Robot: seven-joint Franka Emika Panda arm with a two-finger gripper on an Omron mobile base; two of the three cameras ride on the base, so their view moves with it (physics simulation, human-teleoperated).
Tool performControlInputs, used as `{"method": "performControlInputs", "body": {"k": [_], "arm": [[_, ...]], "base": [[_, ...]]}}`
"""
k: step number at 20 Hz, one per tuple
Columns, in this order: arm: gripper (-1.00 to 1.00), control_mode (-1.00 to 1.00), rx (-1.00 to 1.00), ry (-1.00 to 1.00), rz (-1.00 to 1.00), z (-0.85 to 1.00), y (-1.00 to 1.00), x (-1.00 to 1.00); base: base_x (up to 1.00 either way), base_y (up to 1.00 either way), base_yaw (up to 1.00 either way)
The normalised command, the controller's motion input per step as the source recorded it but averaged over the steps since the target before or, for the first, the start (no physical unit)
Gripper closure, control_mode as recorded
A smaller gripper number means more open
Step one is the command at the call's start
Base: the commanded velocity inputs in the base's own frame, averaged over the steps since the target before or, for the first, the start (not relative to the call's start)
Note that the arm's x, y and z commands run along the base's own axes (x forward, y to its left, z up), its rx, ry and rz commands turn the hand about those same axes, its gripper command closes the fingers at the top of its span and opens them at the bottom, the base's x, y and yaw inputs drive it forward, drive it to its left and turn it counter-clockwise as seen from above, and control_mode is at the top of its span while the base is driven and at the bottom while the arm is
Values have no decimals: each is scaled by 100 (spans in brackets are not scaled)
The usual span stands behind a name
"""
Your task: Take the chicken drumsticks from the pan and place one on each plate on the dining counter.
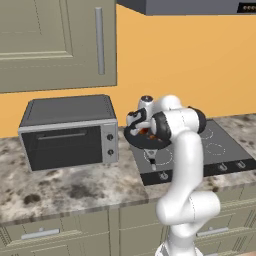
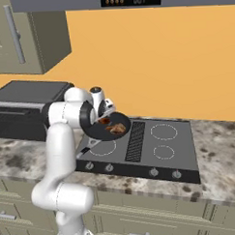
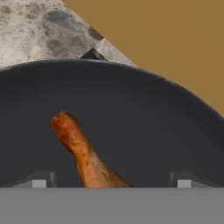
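1. Over the stove, at the back-left burner, I am hovering my claw (image 3: 112,179) above the pan (image 3: 131,113); my two finger tips (image 3: 38,179) are standing as wide apart as they go; nothing is between them yet, nothing held.
2. Chicken drumsticks (image 2: 116,127) are lying inside the pan, on the cooktop (image 2: 159,142) next to the toaster oven (image 1: 70,131); one drumstick (image 3: 81,153) is lying right under my hand, thin bone end pointing away from me, thick end running down out of sight between my tips.
3. Handling, my guess: small and light; firm enough not to squash; glossy skin, so probably slippery; tapered and lumpy, so it may be squirting out of a pinch at the narrow end; I am thinking the grip belongs across the meaty thick part, jaws straddling the long axis.
4. Risk, my guess: pan wall is shallow but my tips may be scraping the black bottom if I am going too low.
5. Hand view is giving the drumstick's direction and its spot between my tips; the two base views are not giving that, my arm is blocking much of the pan in the left one.
6. Right base view is showing orange-brown meat in the pan, apparently two pieces touching; hand view is showing one.
7. Base views are placing the pan on the stove; plates and dining counter I am not locating from this spot.
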Motion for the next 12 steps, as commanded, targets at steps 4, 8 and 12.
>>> {"method": "performControlInputs", "body": {"k": [4, 8, 12], "arm": [[-100, -100, 0, 0, 0, -30, 0, 12], [100, -100, 0, 0, 0, -26, 0, 5], [100, -100, 0, 0, 0, 6, -6, -9]], "base": [[0, 0, 0], [0, 0, 0], [0, 0, 0]]}}
